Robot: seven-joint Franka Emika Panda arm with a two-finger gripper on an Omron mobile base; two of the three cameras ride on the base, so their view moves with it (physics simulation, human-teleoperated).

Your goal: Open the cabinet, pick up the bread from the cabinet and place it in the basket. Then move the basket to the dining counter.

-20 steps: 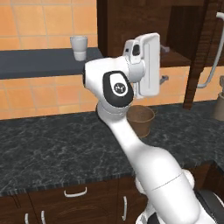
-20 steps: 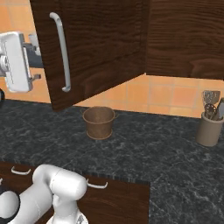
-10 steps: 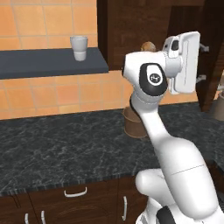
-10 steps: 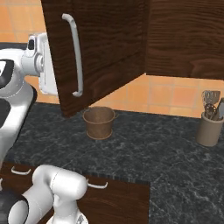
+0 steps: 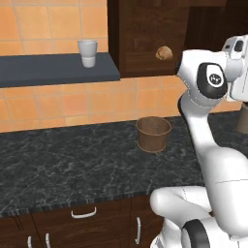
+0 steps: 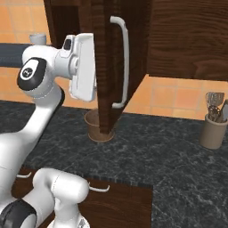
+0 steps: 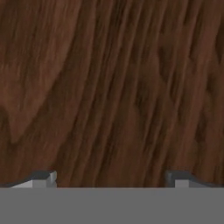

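Note:
The cabinet (image 5: pixel 145 34) stands open, its door (image 6: pixel 104 67) swung out edge-on with the long silver handle (image 6: pixel 121 62) facing right. Inside, the bread (image 5: pixel 164 53) sits on the cabinet floor. Below it on the black counter (image 5: pixel 72 160) stands the woven basket (image 5: pixel 153 134), half hidden behind the door in the right base view (image 6: pixel 92 124). My gripper (image 7: pixel 111 179) is open with nothing between its fingertips, and it faces the door's wood (image 7: pixel 109 87) from very close. My hand (image 6: pixel 83 67) is against the door's inner side. The dining counter is out of view.
A white cup (image 5: pixel 87 52) stands on a dark wall shelf (image 5: pixel 53 70) to the left of the cabinet. A utensil holder (image 6: pixel 213 129) sits on the counter at the right. Low cabinets with curved handles (image 5: pixel 83 213) run below the counter edge.
My hand has swept to the right along with the cabinet door, which has swung much further open. The bread inside the cabinet now shows clearly, and the basket is uncovered in the left base view.

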